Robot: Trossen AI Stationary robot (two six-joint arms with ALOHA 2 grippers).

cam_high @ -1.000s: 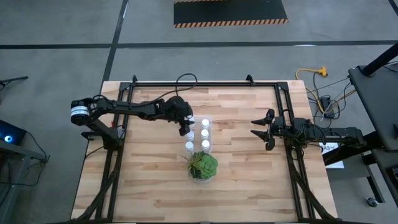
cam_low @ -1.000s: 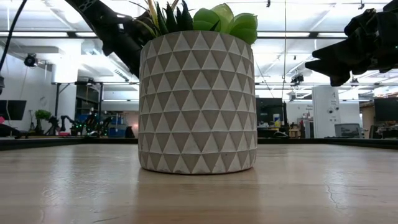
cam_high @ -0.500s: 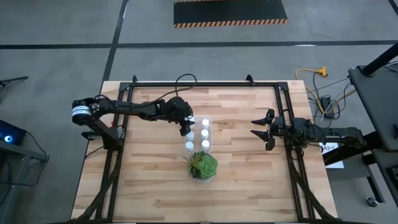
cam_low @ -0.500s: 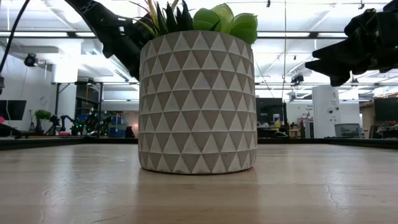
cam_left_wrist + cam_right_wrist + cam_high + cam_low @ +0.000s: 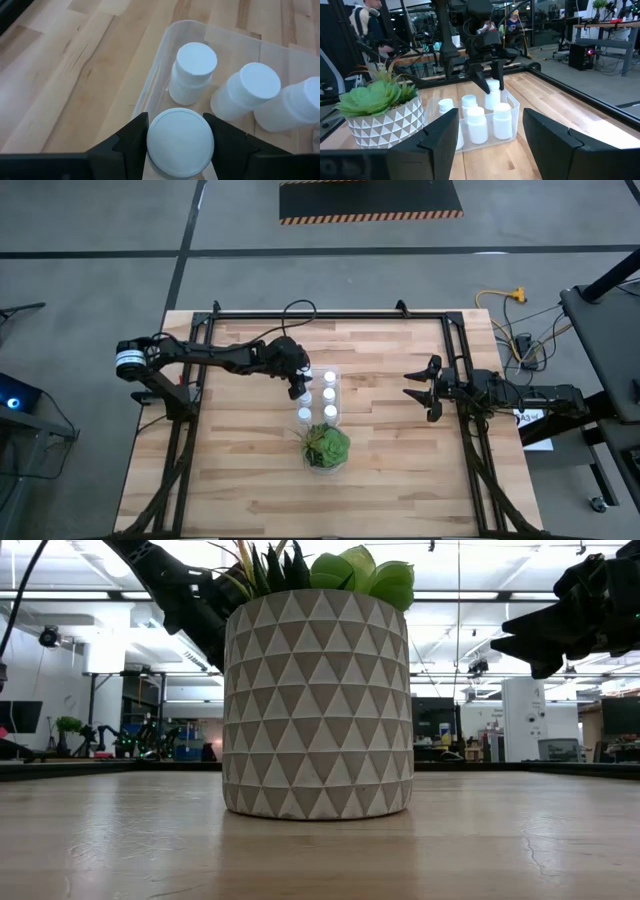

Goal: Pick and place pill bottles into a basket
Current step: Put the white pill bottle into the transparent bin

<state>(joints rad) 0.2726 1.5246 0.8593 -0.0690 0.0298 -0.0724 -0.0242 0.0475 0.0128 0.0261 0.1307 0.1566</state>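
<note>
The clear basket sits at the table's middle and holds several white pill bottles standing upright, such as one bottle and others in the right wrist view. My left gripper is over the basket's far left corner, shut on one more pill bottle. This gripper also shows in the right wrist view. My right gripper waits open and empty at the table's right side, clear of the basket. My left gripper pinches the bottle's cap between its two fingers, one on each side. The fingers come from above, pointing down. The bottle stands upright with its lower part inside the basket. I cannot tell whether it rests on the basket's floor.
A green plant in a patterned pot stands just nearside of the basket and fills the low view. Black frame rails run along the table's sides. People show in the room beyond.
</note>
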